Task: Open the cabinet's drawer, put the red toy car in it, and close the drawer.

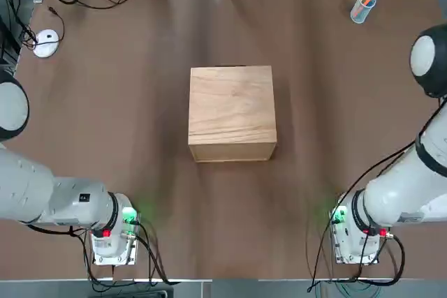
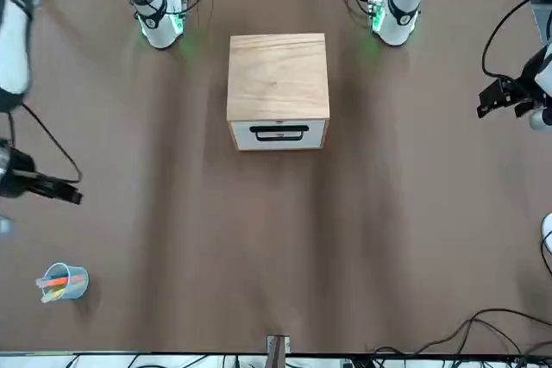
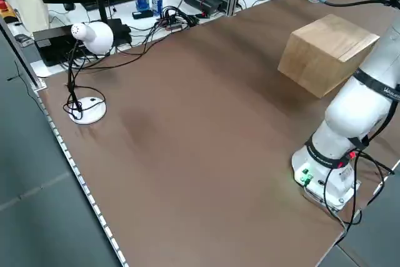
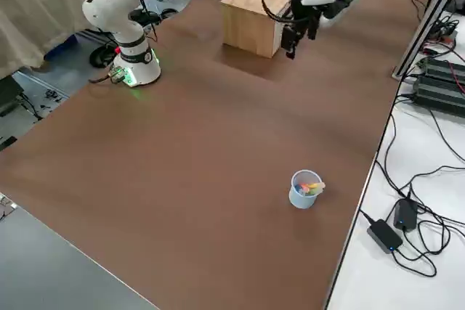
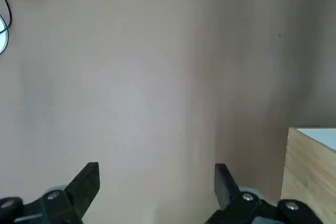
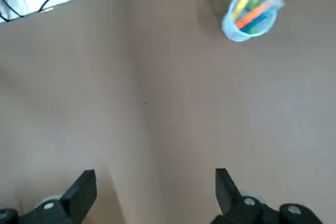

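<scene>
The light-wood cabinet [image 1: 232,113] stands mid-table. Its drawer [image 2: 279,134] is shut, with its dark handle facing away from the arms. The red toy car is out of view. My left gripper [image 5: 156,184] hovers open and empty over bare table on the robot's left, with a corner of the cabinet [image 5: 310,171] beside it. My right gripper [image 6: 155,187] hangs open and empty above the table on the robot's right, well short of the pen cup [image 6: 249,17]. From the front both grippers, left [image 2: 504,101] and right [image 2: 69,193], stay well out to the cabinet's sides.
A blue cup of coloured pens [image 1: 363,6] stands at the far right corner. A white lamp-like device stands at the far left edge. Cables and electronics line the bench beyond the table.
</scene>
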Robot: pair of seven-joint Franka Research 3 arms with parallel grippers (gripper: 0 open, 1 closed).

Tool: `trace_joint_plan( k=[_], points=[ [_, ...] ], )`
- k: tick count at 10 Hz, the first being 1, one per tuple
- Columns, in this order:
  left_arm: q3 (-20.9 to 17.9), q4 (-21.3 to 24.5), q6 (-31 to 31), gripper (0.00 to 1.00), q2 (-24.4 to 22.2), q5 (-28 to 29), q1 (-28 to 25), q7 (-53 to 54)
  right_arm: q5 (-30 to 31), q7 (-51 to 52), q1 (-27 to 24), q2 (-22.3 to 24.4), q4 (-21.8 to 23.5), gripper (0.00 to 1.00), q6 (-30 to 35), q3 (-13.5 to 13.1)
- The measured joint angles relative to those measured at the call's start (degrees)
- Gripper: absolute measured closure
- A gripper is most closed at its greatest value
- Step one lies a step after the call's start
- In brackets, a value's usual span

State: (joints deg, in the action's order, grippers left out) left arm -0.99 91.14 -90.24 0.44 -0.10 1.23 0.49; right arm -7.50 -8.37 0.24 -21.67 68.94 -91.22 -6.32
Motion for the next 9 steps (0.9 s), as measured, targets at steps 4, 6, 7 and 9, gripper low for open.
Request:
trace_joint_plan(
  k=[4, 6, 7, 9],
  points=[
    [-0.01, -0.09, 0.00, 0.03, 0.04, 0.00, 0.03, 0.00, 0.01, 6.53, -0.39, 8.53, 3.68, 0.02, 5.55, -0.75],
    [-0.01, -0.10, 0.00, 0.03, 0.07, 0.00, 0.06, 0.00, 0.01, 7.91, 1.05, 12.82, 7.07, 0.05, 7.49, -2.34],
    [-0.03, -0.11, 0.00, 0.03, 0.08, 0.00, 0.06, 0.00, 0.01, 8.14, 1.36, 14.87, 9.35, 0.04, 7.50, -2.57],
    [-0.04, -0.11, 0.00, 0.03, 0.09, 0.00, 0.05, 0.00, 0.01, 8.56, 1.52, 16.46, 11.48, 0.00, 7.35, -2.67]
  ],
)
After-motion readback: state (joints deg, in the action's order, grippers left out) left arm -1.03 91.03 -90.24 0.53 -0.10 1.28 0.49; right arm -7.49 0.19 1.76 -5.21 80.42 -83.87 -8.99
